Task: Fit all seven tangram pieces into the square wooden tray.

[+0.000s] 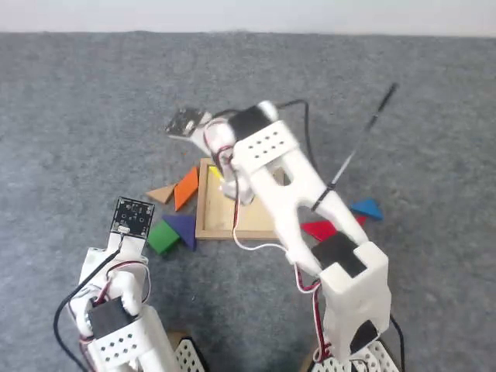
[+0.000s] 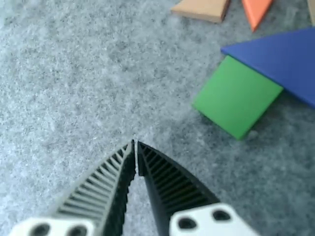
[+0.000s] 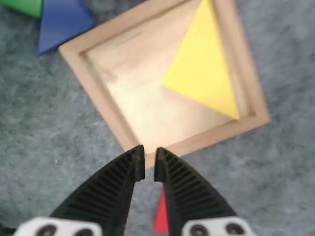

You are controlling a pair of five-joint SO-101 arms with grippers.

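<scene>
Tray: the square wooden tray sits just left of centre in the high view, its sides roughly square to the frame. An arm covers most of it there, while the right wrist view shows its floor and four walls.
Yellow triangle: it lies flat inside the tray, a sliver at the upper left corner in the high view. The right wrist view shows it whole, long edge along one tray wall, square corner pointing to the tray's middle.
Left-side pieces: all lie on the grey carpet left of the tray. The orange piece has its long axis slanting up toward the right, with the tan triangle just beside it. Below them, the green square touches the blue triangle. The left wrist view shows that contact close up.
Right-side pieces: the red triangle and the light blue triangle lie right of the tray, with an arm partly covering the red one.
Left gripper: fingers pressed together and empty, over bare carpet near the green square.
Right gripper: fingers a slit apart, holding nothing, over a tray wall.
</scene>
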